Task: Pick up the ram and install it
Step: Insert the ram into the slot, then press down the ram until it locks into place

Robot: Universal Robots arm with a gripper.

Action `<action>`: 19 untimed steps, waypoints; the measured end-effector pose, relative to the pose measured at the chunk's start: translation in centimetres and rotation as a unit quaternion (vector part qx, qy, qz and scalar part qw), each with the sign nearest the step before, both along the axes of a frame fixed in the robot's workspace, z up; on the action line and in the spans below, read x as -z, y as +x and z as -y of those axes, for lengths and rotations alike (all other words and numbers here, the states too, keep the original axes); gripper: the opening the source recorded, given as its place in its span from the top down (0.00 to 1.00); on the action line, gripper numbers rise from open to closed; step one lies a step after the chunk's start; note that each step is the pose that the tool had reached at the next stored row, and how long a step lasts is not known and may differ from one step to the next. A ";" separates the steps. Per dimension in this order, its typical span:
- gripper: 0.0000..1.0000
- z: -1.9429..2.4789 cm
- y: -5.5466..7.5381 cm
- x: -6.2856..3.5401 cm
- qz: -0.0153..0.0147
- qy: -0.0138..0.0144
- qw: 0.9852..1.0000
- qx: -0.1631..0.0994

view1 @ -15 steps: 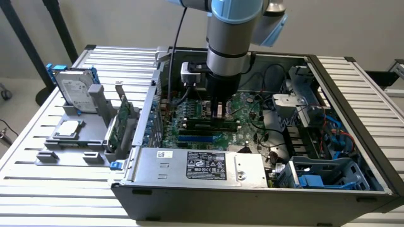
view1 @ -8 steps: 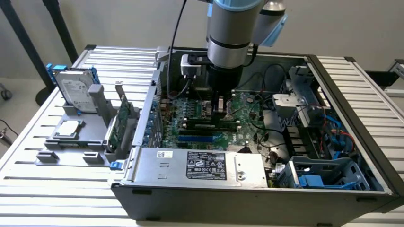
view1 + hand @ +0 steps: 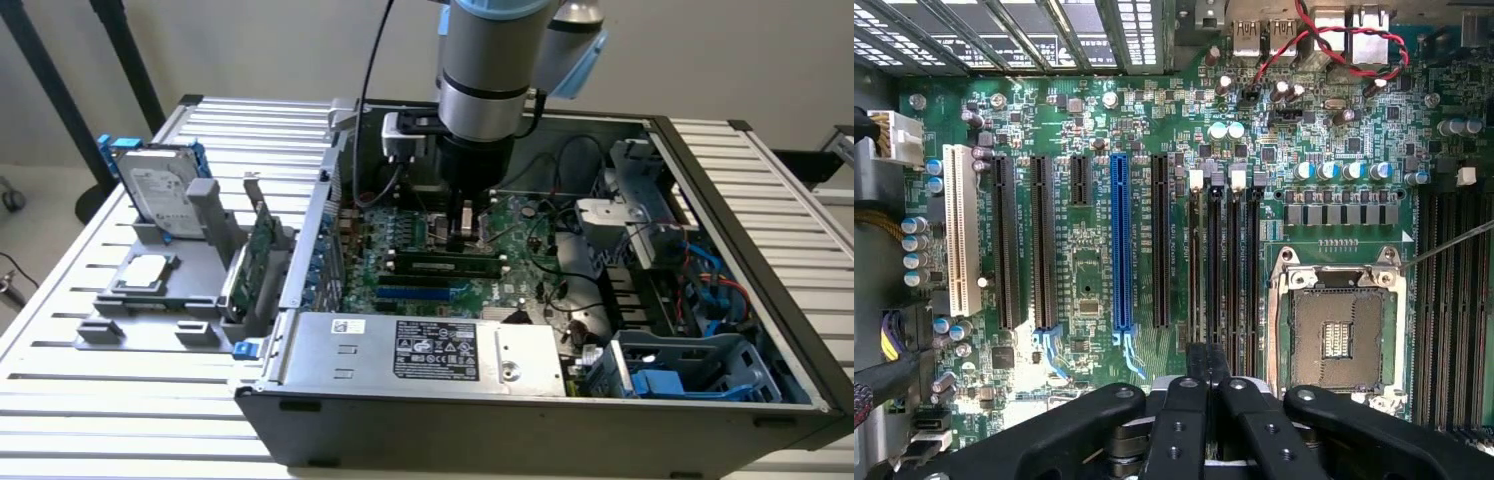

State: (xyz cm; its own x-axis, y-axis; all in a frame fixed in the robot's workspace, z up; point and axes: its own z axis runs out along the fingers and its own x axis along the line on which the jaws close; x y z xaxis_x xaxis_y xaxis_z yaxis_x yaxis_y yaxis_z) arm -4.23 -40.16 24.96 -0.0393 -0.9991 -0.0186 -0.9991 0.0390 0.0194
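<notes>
The ram, a thin green stick with dark chips, stands on edge in a slot on the motherboard inside the open computer case. My gripper reaches down into the case and hangs right over the stick's middle. Whether it touches the stick I cannot tell. In the wrist view the gripper is shut, its black fingers pressed together with nothing seen between them. Their tips sit over the near end of the row of long black memory slots.
The empty processor socket lies beside the memory slots, and a blue expansion slot lies on their other side. At the exterior view's left, a grey holder carries a hard drive, an expansion card and a processor chip. The power supply closes the case's near side.
</notes>
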 end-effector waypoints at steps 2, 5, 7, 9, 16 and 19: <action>0.89 0.00 0.0 0.00 0.000 0.000 1.000 0.000; 0.89 0.00 0.0 0.00 0.000 0.000 1.000 0.000; 0.89 0.00 0.0 0.00 0.000 0.000 1.000 0.000; 0.89 0.00 0.0 0.00 0.000 0.000 1.000 0.000; 0.89 0.00 -0.2 0.26 0.000 0.000 1.000 0.000; 0.89 0.00 -0.3 0.73 0.000 0.000 1.000 0.000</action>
